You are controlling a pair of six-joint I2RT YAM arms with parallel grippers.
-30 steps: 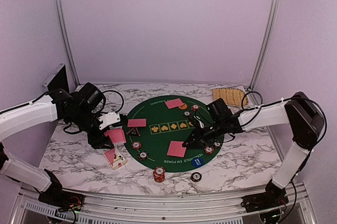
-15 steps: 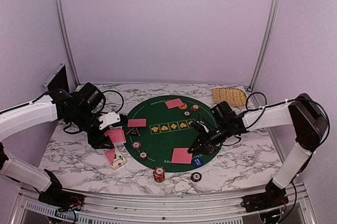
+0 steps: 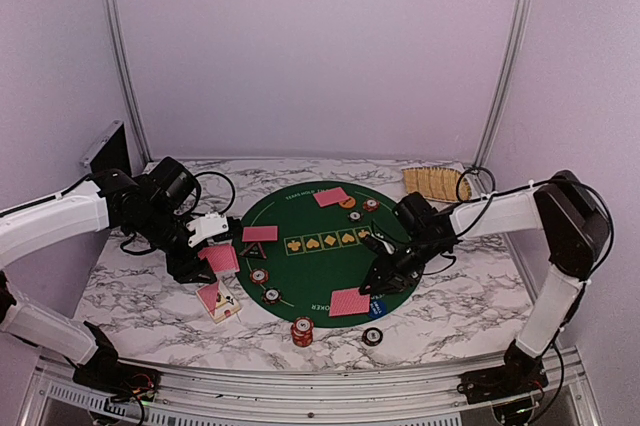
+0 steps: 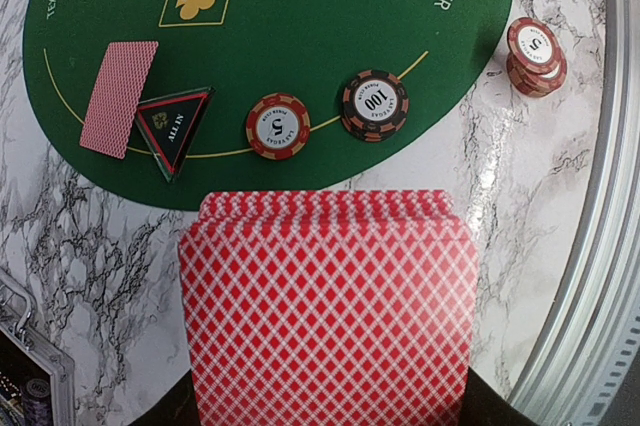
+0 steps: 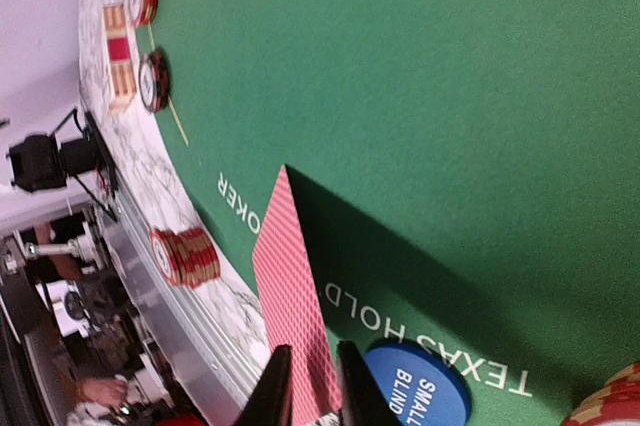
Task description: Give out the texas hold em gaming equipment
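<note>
Right end effector (image 3: pixel 379 285) releasing card (image 3: pixel 349 302), pointing left

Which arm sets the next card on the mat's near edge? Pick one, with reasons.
Right. The right gripper releases a single card low over the near edge of the green mat, beside the blue disc. The left gripper holds the deck off its left side.

A round green felt mat (image 3: pixel 310 268) lay midway on the marble bench (image 3: pixel 470 296). A tan woven tray (image 3: pixel 436 183) sat by its far right corner, a black-and-silver case (image 3: pixel 105 149) at the far left edge.
</note>
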